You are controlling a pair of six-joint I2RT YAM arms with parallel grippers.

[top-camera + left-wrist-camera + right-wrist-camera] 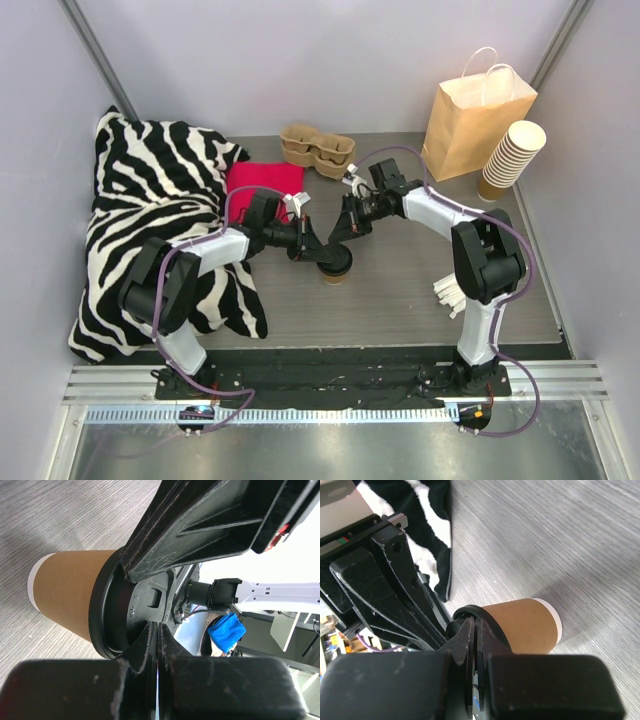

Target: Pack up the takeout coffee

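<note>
The takeout coffee (336, 268), a small tan paper cup with a black lid, stands upright at the table's middle. My left gripper (316, 252) comes from the left and my right gripper (342, 238) from the right; both meet over the lid. In the left wrist view the cup (70, 592) fills the left half. My left gripper (159, 630) is shut, its tips at the lid (107, 615). The right arm's fingers (200, 525) cross above. In the right wrist view my right gripper (476, 626) is shut at the lid rim (492, 617) of the cup (527, 625).
A tan paper bag (478, 115) stands at the back right, with a stack of lidless cups (512, 158) beside it. A pulp cup carrier (317, 148) sits at the back centre. A zebra pillow (160, 230) and red cloth (265, 178) lie left. White sticks (447, 295) lie near the right arm.
</note>
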